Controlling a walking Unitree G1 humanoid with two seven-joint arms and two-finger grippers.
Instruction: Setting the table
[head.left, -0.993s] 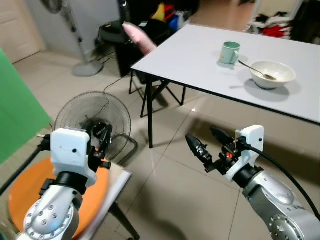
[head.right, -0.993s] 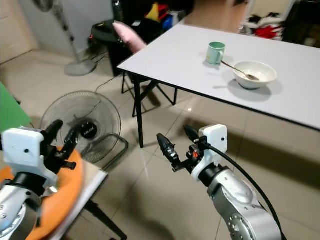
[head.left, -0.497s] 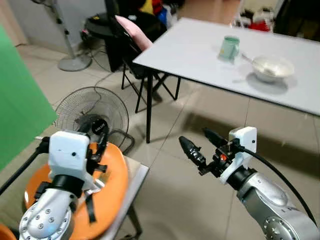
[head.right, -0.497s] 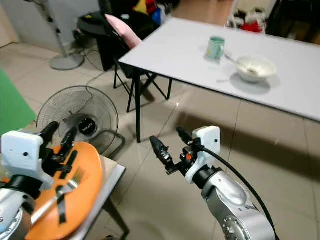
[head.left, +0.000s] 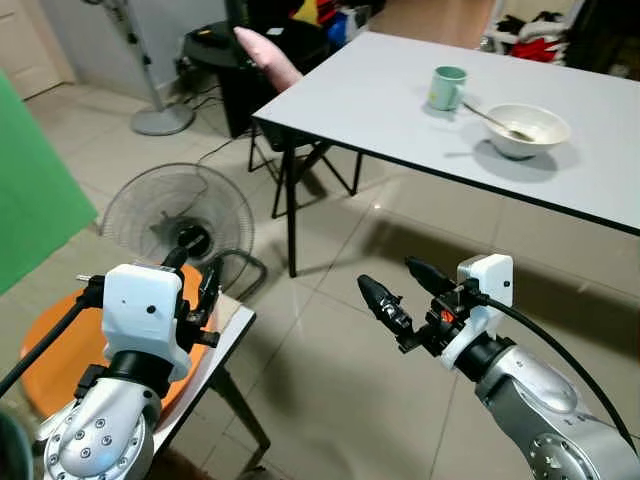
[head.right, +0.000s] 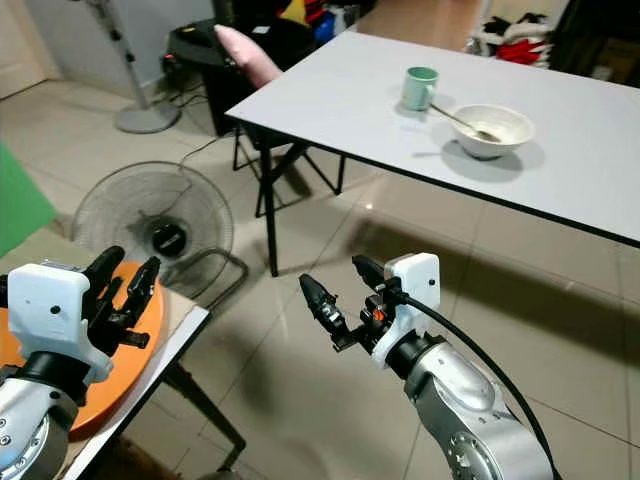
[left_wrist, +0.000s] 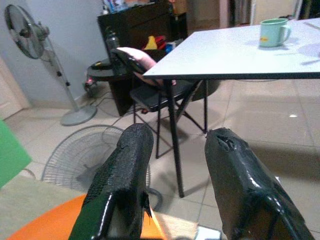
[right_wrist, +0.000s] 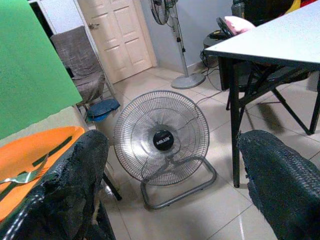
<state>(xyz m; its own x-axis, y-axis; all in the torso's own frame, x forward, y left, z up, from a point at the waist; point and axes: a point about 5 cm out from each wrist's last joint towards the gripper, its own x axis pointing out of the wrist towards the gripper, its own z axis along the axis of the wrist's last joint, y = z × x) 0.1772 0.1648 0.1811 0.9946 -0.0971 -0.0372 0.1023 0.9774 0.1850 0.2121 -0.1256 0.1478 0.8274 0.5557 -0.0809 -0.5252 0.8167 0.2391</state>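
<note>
Orange plate lies under the empty left pincer; right pincer spread, both seemingly idle.

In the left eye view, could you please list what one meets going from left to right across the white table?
green mug → spoon → white bowl

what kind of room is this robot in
Probably a lived-in home dining area: a white table set with a green mug and bowl, tiled floor, a floor fan, and a panelled door.
</note>
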